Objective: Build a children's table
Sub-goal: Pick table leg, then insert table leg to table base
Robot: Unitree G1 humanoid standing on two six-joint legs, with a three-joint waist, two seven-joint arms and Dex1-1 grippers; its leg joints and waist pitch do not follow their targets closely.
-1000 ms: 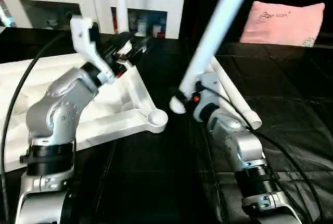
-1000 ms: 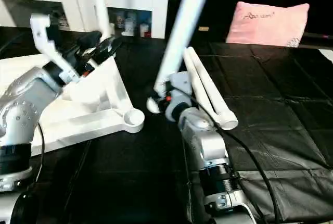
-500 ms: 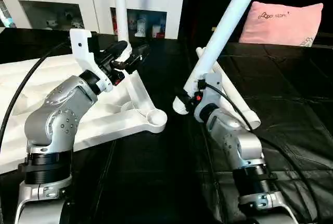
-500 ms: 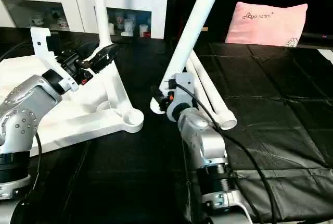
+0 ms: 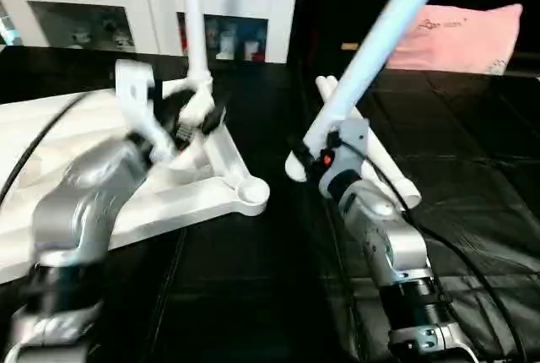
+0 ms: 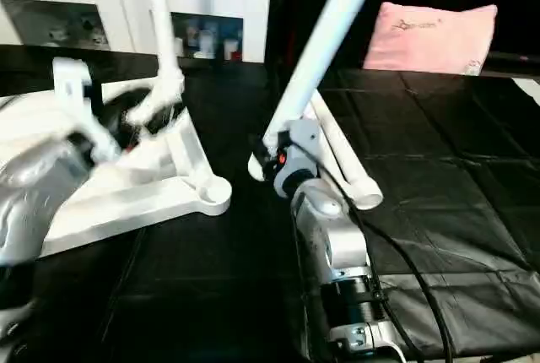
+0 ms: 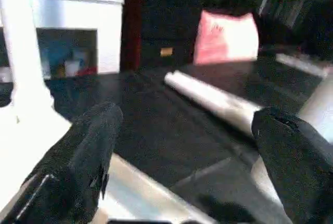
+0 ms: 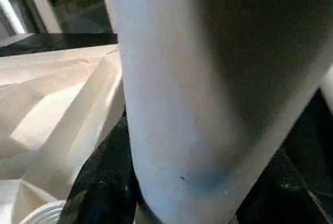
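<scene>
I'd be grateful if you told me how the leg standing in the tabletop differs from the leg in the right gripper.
The standing leg is upright, seated in a far corner socket of the tabletop; the held leg leans, its lower end hanging clear of the near socket. The right gripper is shut on the held leg; the open left gripper is not clasping the standing leg. Both are long white tubes.

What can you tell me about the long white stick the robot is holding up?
It is a long, smooth white plastic table leg, a round tube. The right gripper has its jaws shut around its thick lower end, above the black mat. It leans up and away to the right, running out of the picture's top.
</scene>
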